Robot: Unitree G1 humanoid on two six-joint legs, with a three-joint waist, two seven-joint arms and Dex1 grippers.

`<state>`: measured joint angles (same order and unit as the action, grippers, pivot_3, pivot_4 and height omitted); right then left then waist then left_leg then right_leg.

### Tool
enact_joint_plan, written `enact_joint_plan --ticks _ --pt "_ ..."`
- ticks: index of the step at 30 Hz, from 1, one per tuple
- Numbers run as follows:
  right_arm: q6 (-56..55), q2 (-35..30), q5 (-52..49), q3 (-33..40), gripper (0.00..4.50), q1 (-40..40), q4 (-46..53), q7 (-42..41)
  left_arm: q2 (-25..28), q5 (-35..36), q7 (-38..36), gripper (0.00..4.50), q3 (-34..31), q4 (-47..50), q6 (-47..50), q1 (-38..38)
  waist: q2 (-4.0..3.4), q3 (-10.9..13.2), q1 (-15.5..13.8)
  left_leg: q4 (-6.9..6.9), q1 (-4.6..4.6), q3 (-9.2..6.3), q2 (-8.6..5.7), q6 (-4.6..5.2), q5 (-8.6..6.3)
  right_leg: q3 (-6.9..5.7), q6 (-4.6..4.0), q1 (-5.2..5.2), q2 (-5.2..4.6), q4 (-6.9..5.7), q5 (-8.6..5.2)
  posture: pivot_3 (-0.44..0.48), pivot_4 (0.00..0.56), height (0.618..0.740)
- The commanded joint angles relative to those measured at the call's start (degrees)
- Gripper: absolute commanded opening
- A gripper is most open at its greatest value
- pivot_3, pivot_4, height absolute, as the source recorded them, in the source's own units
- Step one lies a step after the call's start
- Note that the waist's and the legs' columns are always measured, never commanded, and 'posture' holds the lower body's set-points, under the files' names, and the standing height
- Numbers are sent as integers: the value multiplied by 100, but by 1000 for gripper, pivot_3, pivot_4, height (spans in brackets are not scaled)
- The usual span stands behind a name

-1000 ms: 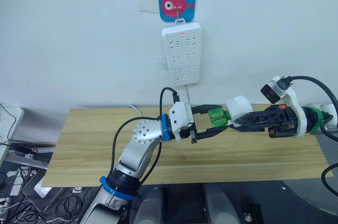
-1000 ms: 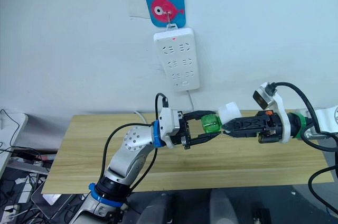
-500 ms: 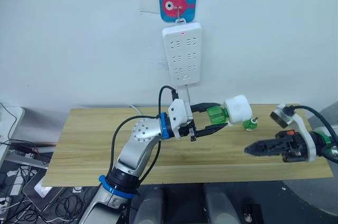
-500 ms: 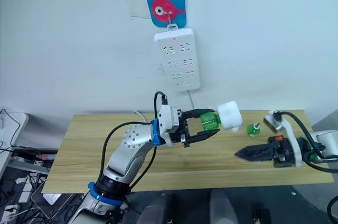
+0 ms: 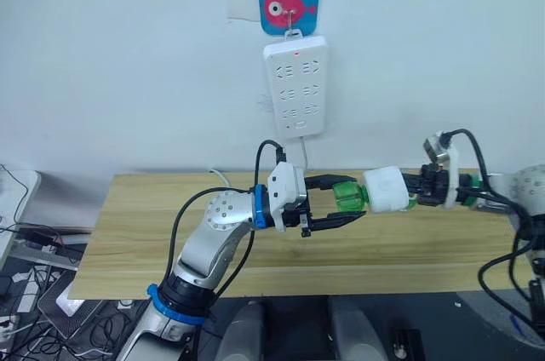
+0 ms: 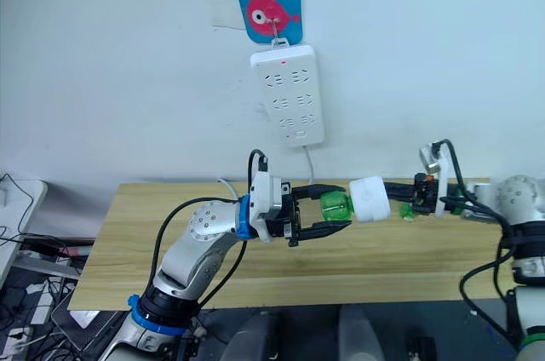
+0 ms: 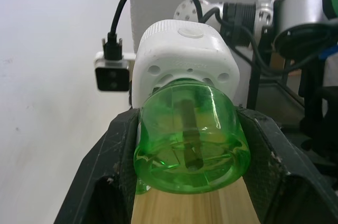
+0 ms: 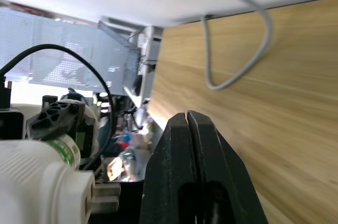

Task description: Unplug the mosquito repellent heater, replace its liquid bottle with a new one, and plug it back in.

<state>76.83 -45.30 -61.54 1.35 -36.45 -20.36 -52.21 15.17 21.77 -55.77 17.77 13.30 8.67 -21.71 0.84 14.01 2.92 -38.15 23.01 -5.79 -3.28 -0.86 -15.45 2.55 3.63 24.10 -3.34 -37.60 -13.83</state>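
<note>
The green liquid bottle [image 5: 347, 194], screwed into the mosquito repellent heater [image 5: 387, 190], is pinched by the left claw [image 5: 353, 199] above the table [image 5: 136, 233]. The right claw [image 8: 189, 123], pressed together and empty, is seen at the heater's 3 o'clock. A power strip [image 5: 295, 86] is hung on the wall at 12 o'clock.

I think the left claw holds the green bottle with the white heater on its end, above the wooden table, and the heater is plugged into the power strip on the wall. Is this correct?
Not quite. The heater is not plugged in: the left eye view shows it in the air above the table, well below the power strip. The rest holds: the left claw grips the green bottle, heater on its end.
</note>
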Motion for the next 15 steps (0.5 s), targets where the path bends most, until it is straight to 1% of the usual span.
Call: enact_joint_plan --ticks 1,5,7,11,15 --pt "554 -86 -344 378 28 275 809 -84 -27 158 36 2268 -41 282 71 -21 0 0 -20 -1 1 -3 0 0 0 -2 0 0 -1 1 0 -93 235 740" --pt "1306 -80 -890 774 28 750 1615 -2 -75 126 186 2268 -175 96 54 -47 0 0 -27 -1 0 -6 1 0 0 -4 0 -1 0 -1 0 -95 234 740" --pt "1520 -70 -1173 946 28 872 1865 123 -81 84 223 2268 -197 2 0 -62 0 0 -27 -3 -1 -5 1 0 0 -3 0 -2 0 -5 0 -97 232 740" --pt "1567 -249 -2010 1042 28 1010 2099 440 -72 27 181 2268 -179 -118 -110 -54 0 0 6 -6 -6 -2 1 0 0 -3 0 -3 0 -14 1 -105 230 740" --pt "1567 -533 -2845 987 28 978 2155 826 -87 -34 180 2268 -154 -200 -190 -57 0 0 24 -6 -5 -2 1 1 0 -2 0 -3 1 -15 1 -111 232 740"
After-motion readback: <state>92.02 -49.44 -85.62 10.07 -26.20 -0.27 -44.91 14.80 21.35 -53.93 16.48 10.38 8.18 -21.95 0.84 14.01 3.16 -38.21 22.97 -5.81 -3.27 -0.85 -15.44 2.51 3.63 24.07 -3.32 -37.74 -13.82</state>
